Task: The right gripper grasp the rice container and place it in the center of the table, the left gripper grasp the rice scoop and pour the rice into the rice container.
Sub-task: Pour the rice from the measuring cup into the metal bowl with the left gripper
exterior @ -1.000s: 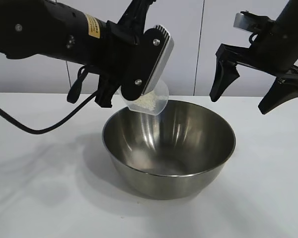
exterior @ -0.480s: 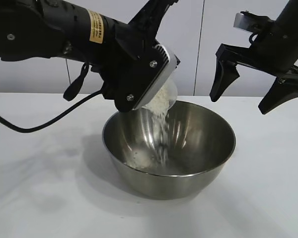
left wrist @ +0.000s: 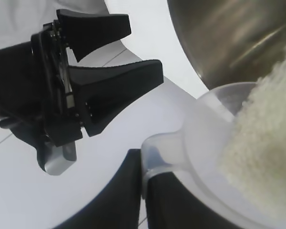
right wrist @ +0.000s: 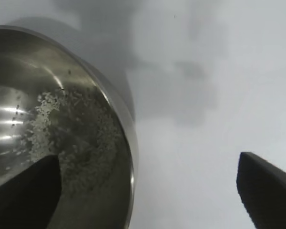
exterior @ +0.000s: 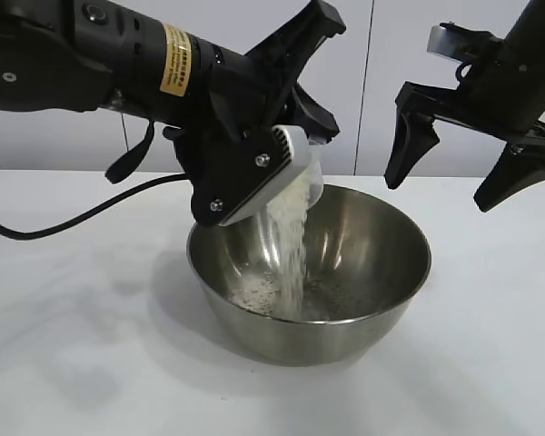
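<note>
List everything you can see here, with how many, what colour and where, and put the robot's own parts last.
rice container: one, shiny steel bowl, mid-table, below the tilted scoop.
rice scoop: one, clear plastic cup, tipped over the bowl's far-left rim, held in the left gripper.
rice: white grains; a stream falling from the scoop, a scatter on the bowl's bottom.
table: one, white, under everything.
cable: one, black, looping in the air from the left gripper out past the exterior view's left edge.
left gripper: one, black, above the bowl's left rim, jaws shut on the scoop.
right gripper: one, black, above the bowl's right side, jaws open, empty.
</note>
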`<state>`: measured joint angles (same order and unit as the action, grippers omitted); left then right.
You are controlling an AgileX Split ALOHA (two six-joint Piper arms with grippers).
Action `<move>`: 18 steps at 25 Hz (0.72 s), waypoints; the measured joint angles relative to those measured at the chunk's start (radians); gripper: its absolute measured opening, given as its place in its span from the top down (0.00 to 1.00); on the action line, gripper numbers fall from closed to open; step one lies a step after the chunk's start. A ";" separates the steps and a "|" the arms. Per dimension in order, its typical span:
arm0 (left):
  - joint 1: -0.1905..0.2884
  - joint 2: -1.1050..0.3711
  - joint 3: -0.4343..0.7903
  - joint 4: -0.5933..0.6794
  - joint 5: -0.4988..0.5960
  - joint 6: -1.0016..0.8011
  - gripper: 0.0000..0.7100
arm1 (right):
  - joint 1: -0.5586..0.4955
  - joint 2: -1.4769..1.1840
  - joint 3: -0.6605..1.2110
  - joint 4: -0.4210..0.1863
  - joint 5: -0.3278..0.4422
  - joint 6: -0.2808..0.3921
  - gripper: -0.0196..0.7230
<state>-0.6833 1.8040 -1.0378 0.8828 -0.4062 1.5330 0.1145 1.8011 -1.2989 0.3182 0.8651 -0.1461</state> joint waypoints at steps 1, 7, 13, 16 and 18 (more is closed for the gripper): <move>0.000 0.000 0.000 0.011 -0.001 0.000 0.99 | 0.000 0.000 0.000 0.000 0.000 0.000 0.04; 0.000 0.000 0.000 0.049 -0.005 0.000 0.99 | 0.000 0.000 0.000 -0.001 0.000 0.000 0.04; 0.000 0.000 0.000 0.068 -0.006 0.000 0.99 | 0.000 0.000 0.000 -0.001 0.000 0.000 0.04; 0.000 0.000 0.000 0.093 -0.006 0.001 0.99 | 0.000 0.000 0.000 -0.001 0.000 0.000 0.04; 0.000 0.000 0.000 0.111 -0.006 0.003 0.99 | 0.000 0.000 0.000 -0.001 0.000 0.000 0.04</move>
<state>-0.6833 1.8040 -1.0378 0.9936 -0.4121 1.5358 0.1145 1.8011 -1.2989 0.3173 0.8651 -0.1461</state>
